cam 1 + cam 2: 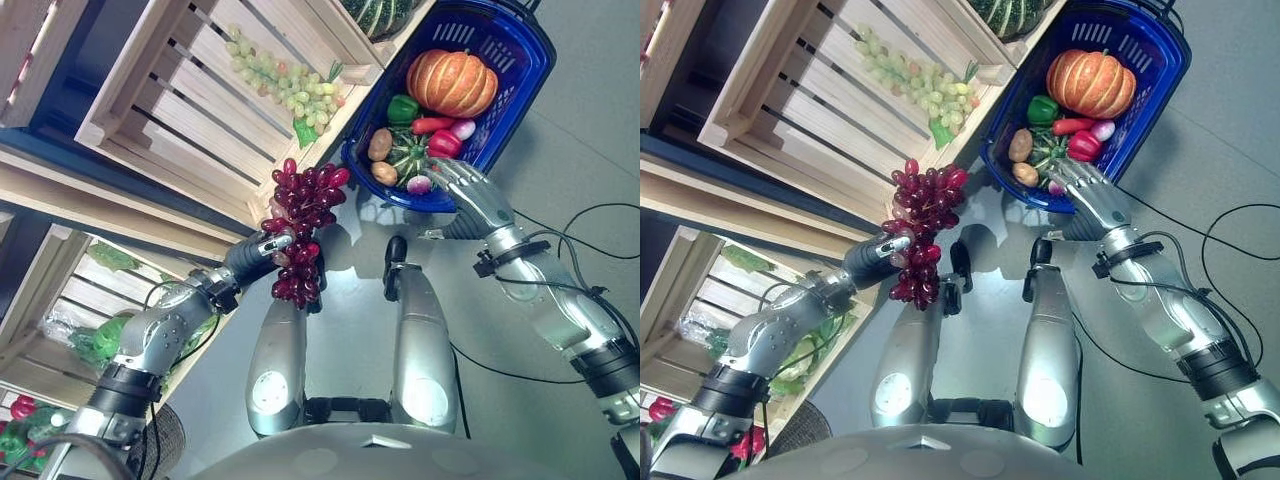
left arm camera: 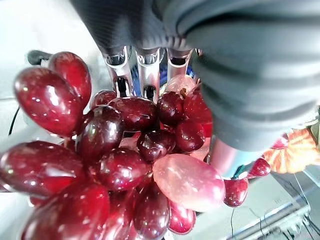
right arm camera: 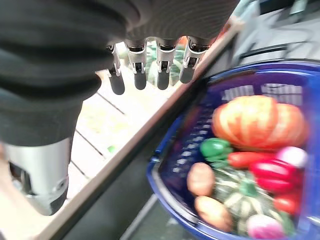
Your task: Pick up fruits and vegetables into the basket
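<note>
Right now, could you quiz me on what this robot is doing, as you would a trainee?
1. True or false: the left hand has its fingers curled round the red grapes.
2. Which is the largest item in the blue basket? A) pumpkin B) potato C) green pepper
3. Fill in: the green grapes lie in a wooden ____.

Key: 1 true; 2 A; 3 crate.
</note>
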Robot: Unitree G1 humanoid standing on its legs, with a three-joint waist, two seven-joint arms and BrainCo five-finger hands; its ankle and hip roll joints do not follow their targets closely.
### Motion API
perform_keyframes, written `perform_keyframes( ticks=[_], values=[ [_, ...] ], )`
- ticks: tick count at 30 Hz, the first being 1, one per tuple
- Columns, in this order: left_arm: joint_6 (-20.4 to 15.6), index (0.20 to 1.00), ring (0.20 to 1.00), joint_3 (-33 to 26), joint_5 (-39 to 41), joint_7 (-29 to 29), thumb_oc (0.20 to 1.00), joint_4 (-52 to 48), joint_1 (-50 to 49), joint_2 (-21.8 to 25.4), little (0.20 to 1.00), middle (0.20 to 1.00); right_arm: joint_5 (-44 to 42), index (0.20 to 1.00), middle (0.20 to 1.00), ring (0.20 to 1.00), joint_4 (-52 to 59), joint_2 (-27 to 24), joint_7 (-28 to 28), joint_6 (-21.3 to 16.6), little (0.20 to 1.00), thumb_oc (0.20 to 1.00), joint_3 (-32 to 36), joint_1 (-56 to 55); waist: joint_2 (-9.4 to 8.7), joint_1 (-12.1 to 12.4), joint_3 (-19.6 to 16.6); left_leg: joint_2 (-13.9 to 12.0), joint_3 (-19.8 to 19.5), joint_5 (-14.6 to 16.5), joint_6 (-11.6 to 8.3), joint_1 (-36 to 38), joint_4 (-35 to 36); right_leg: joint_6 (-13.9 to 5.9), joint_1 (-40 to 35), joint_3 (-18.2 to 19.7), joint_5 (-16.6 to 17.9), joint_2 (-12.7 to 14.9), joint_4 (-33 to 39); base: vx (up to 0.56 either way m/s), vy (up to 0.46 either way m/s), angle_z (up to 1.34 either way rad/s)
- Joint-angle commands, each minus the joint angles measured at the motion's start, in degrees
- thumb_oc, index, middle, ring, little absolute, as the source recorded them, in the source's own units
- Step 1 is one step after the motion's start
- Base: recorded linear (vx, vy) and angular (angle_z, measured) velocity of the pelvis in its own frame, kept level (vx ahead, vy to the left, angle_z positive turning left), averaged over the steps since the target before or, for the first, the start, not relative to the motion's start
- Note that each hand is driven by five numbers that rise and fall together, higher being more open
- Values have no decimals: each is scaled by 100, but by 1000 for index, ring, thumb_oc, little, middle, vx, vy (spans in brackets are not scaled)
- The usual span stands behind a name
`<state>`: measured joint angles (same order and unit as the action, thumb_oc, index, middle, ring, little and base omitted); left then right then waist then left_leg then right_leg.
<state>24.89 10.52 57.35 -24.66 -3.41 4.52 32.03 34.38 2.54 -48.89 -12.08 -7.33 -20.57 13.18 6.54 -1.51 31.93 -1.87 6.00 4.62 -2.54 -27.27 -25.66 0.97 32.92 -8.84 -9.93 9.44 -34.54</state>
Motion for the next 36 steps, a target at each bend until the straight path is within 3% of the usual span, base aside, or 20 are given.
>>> perform_keyframes(
  ticks=[1, 8, 17, 22, 26, 36],
  values=[
    [254, 200, 200, 284, 396, -307, 200, -568, -179, 236, 200, 200, 354, 1000, 1000, 1000, 381, -7, -202, -612, 1000, 1000, -382, 472, -153, -26, -214, 331, 469, 619, 535, 209, -140, -397, -432, -38, 124, -139, 512, 0, 0, 0],
    [730, 200, 200, 702, 464, -315, 200, -578, 135, 345, 200, 200, 765, 1000, 1000, 1000, 648, 11, -341, -694, 1000, 1000, -1087, 1231, -105, 11, -214, 385, 437, 608, 541, 259, -85, -413, -484, -34, 154, -123, 578, 0, 0, 0],
    [1000, 200, 200, 1169, 546, -283, 200, -506, 490, 390, 200, 200, 808, 1000, 1000, 1000, 768, 98, -361, -246, 1000, 1000, -1803, 1863, -18, 26, -214, 437, 405, 615, 515, 307, -61, -406, -511, -14, 139, -67, 598, 0, 0, 0],
    [932, 200, 200, 1323, 435, -382, 200, -453, 637, 385, 200, 200, 645, 1000, 1000, 1000, 751, 173, 206, -320, 1000, 1000, -2139, 2145, -19, 59, -214, 462, 373, 630, 515, 322, -68, -406, -526, -23, 140, -45, 610, -3, -15, 5],
    [746, 200, 200, 1428, 141, -577, 200, -376, 759, 424, 200, 200, 290, 1000, 1000, 1000, 570, 221, 1041, -314, 1000, 1000, -2544, 2447, -38, 126, -214, 452, 347, 629, 499, 316, -91, -396, -538, -72, 148, -9, 598, -5, -40, 4],
    [463, 200, 200, 1560, -201, -577, 200, -449, 946, 506, 200, 200, -314, 1000, 1000, 1000, 484, 244, 1396, -541, 1000, 1000, -2707, 2576, -116, 194, -214, 441, 294, 617, 491, 285, -128, -397, -520, -153, 175, 20, 538, -5, -30, 4]
  ],
)
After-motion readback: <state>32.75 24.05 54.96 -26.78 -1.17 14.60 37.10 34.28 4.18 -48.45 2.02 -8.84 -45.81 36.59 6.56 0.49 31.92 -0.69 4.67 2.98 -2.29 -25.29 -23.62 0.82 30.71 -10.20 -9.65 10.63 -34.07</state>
